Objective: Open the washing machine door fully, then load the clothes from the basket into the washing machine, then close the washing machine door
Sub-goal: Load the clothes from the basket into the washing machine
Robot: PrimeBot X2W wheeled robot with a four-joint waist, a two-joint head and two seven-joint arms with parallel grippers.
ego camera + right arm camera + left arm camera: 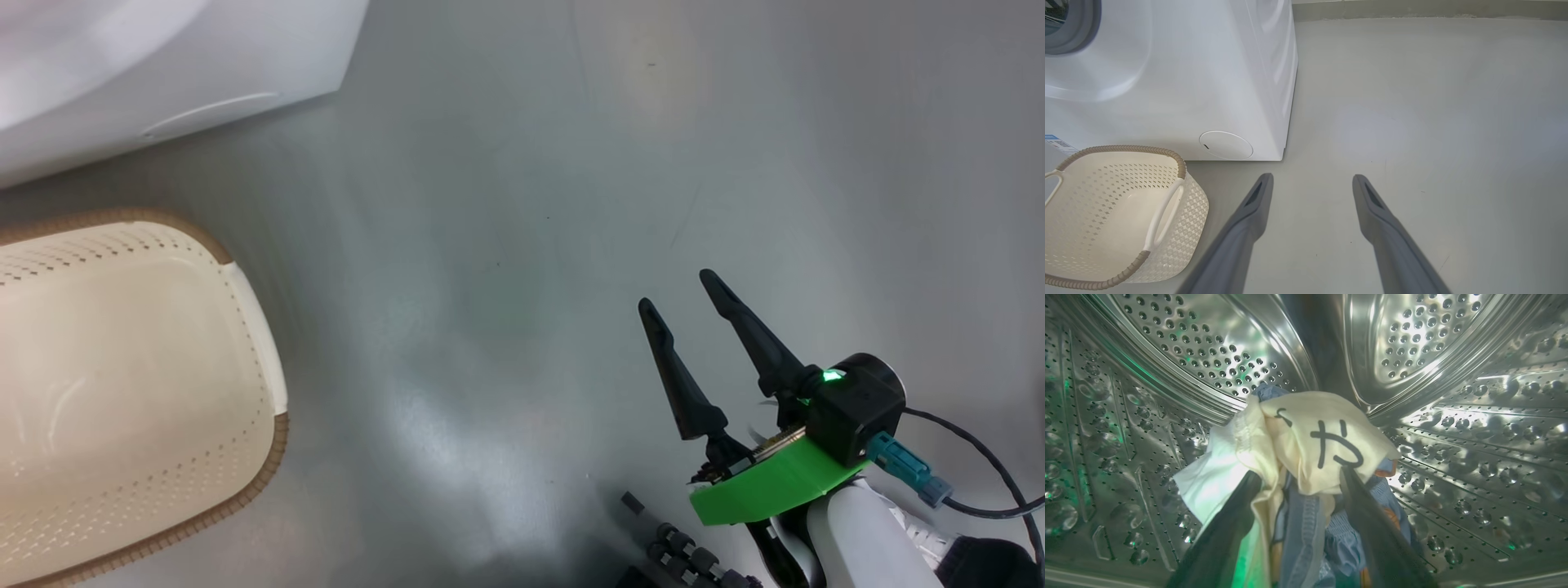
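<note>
My left gripper (1298, 477) is inside the washing machine's steel drum (1208, 347), its jaws spread open. The clothes (1327, 433) lie bunched between and just beyond its fingers: a cream piece with black marks, a white one and light blue fabric. Outside, the white washing machine (1167, 81) stands at the upper left, its corner in the head view (163, 73). The cream basket (1122, 149) sits before it with nothing inside, also at the head view's left (269, 465). My right gripper (678, 290) hovers open over bare floor (1312, 178). The washing machine door is out of view.
The grey rubber gasket (1081, 32) shows at the machine's top left, a round cover (1226, 145) low on its front and a blue label (1057, 143) beside the basket. Grey floor (1433, 122) stretches to the right up to a wall base.
</note>
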